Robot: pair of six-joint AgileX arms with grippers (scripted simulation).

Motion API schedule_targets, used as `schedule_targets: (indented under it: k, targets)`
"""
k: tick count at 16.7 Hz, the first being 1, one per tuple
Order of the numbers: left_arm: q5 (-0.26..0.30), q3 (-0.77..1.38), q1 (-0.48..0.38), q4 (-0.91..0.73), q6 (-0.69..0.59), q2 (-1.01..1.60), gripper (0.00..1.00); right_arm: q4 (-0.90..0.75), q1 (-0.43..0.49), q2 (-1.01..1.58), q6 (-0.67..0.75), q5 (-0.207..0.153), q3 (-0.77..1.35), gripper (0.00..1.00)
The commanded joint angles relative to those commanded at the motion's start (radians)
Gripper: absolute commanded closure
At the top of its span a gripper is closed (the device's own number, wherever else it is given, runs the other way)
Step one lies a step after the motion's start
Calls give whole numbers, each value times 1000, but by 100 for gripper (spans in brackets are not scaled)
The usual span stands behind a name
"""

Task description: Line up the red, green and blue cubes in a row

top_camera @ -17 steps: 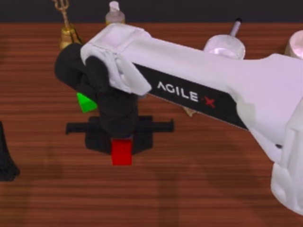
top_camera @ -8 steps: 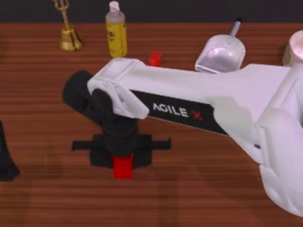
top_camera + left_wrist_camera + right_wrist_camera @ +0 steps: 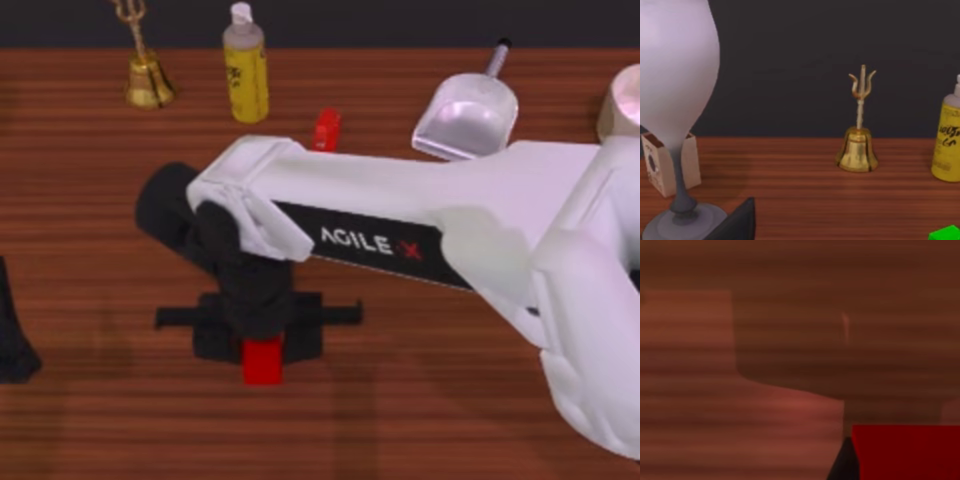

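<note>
Right gripper [image 3: 262, 345]: positioned over the near-centre of the table [image 3: 420, 400], left of middle, reaching in from the right side. The red cube [image 3: 263, 360] sat in its clasp, only the cube's near part showing beyond the black gripper body in the top view. The right wrist view showed a red face [image 3: 905, 452] close to the lens with bare wood grain beyond it. Judged as carried toward a row position; whether the cube was touching the table could not be told.

Left gripper [image 3: 10, 340]: parked at the left edge of the table, near side, only a dark sliver showing. Whether it stood open or closed could not be told. Judged idle, kept clear of the working arm.

Green cube [image 3: 946, 234]: seen only in the left wrist view, as a corner at the frame's edge, resting on the table. In the top view it was hidden, probably beneath the right arm.

Blue cube: not visible in any view.

Far-side items, none judged part of the task:
- small red object [image 3: 326, 128], partly behind the arm;
- yellow bottle [image 3: 246, 75];
- brass bell [image 3: 145, 80], far left;
- metal scoop [image 3: 467, 115], far right;
- pale round object [image 3: 622, 100], cut off at the right edge.
</note>
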Motion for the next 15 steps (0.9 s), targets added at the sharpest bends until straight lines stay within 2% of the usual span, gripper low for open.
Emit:
schedule_targets:
  k: [10,15]
  targets:
    - [0,0,0,0,0,0,0,0,0,0,0,0,0,2]
    - [0,0,0,0,0,0,0,0,0,0,0,0,0,0]
